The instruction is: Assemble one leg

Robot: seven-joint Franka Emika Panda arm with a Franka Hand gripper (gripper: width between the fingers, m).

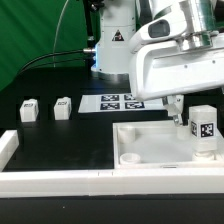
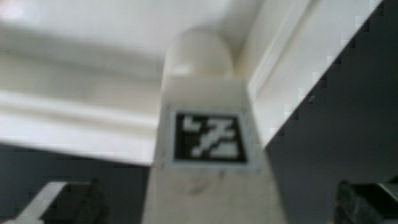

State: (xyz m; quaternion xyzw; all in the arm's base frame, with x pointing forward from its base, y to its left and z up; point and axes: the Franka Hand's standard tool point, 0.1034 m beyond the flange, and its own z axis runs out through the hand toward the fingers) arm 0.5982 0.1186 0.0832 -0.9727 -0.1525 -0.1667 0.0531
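Note:
A white leg (image 1: 203, 130) with a black-and-white tag stands upright at the corner of the large white tray-like piece (image 1: 150, 145) on the exterior view's right. My gripper (image 1: 190, 114) hangs just over and around it, with one finger (image 1: 178, 110) showing beside it. In the wrist view the leg (image 2: 210, 140) fills the middle with its tag facing the camera. My gripper (image 2: 214, 205) is open: the two fingers (image 2: 61, 202) stand on either side of the leg with dark gaps between. The tray-like piece (image 2: 89, 70) shows behind it.
Two more legs (image 1: 28, 110) (image 1: 63, 107) lie on the black table on the exterior view's left. The marker board (image 1: 118, 102) lies in the middle at the back. A white rail (image 1: 60, 182) runs along the front. The arm's base (image 1: 112, 45) stands behind.

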